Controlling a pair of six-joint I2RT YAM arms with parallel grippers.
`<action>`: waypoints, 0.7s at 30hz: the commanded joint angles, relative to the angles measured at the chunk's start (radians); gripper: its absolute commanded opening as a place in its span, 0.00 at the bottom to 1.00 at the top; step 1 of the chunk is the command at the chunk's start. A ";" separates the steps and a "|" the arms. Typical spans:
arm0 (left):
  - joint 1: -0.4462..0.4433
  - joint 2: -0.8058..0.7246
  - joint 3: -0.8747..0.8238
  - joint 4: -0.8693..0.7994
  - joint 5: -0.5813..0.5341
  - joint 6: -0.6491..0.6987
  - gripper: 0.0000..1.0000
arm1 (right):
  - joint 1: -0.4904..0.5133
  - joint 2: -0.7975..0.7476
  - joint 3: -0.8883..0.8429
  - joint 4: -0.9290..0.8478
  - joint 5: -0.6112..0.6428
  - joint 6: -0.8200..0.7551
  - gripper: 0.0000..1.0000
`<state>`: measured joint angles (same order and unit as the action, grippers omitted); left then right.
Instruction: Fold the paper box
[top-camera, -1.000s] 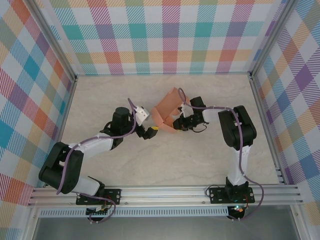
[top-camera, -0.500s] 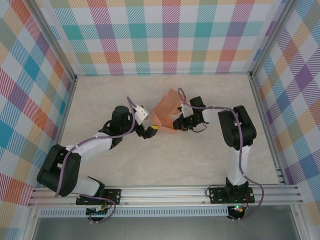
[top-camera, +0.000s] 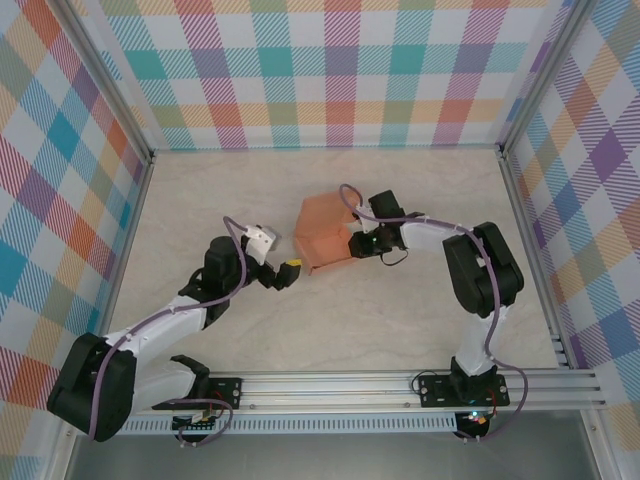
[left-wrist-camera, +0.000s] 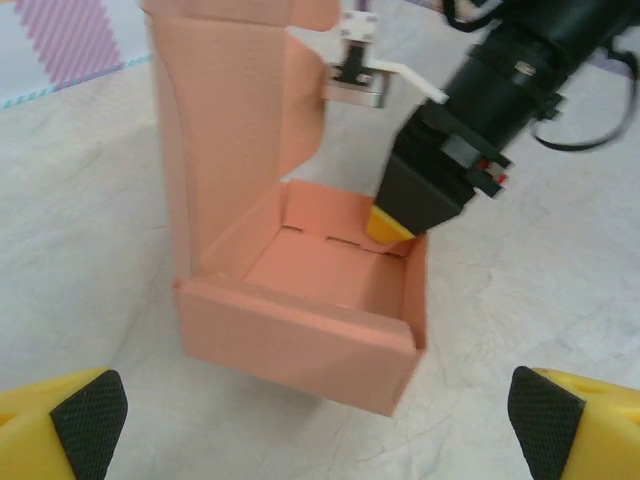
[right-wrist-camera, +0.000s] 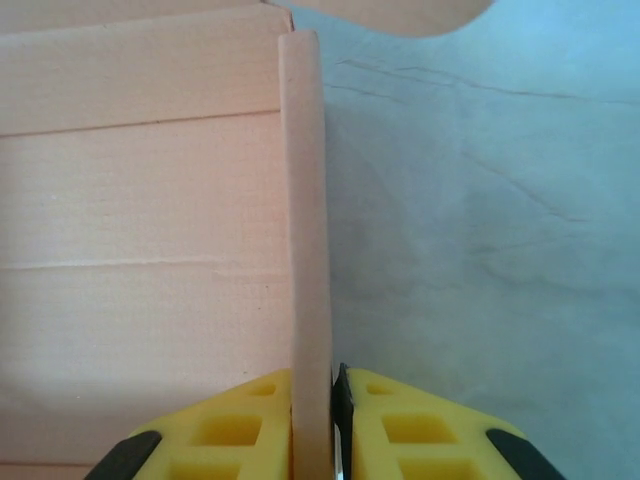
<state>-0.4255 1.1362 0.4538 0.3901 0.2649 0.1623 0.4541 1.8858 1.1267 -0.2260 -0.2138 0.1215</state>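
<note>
"So, where's the paper box (top-camera: 322, 232)?"
"On the table (top-camera: 400, 320), near its middle, lid flap upright (tray half formed)."
"Tools?"
"Right tool (top-camera: 352, 244) clenched on its side wall, one finger inside. Left tool (top-camera: 287, 271) gapes wide just beside the front, not touching."

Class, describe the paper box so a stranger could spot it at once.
On the pale table walled by plaid panels, look between the black arms. The paper box is an open cardboard tray, lid flap raised, one wall pinched by the right gripper; its salmon-orange colour marks it out.
</note>
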 joint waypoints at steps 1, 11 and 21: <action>0.042 0.007 0.011 0.081 -0.206 -0.221 1.00 | 0.023 -0.064 -0.015 -0.020 0.181 -0.061 0.20; 0.056 0.029 -0.029 0.209 -0.199 -0.339 1.00 | 0.034 -0.117 -0.004 -0.060 0.242 -0.048 0.41; 0.056 0.051 0.059 0.121 -0.176 -0.331 1.00 | 0.033 -0.083 0.107 -0.121 0.136 -0.112 0.49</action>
<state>-0.3759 1.1709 0.4805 0.5205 0.0875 -0.1501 0.4850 1.7626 1.1824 -0.3195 -0.0296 0.0502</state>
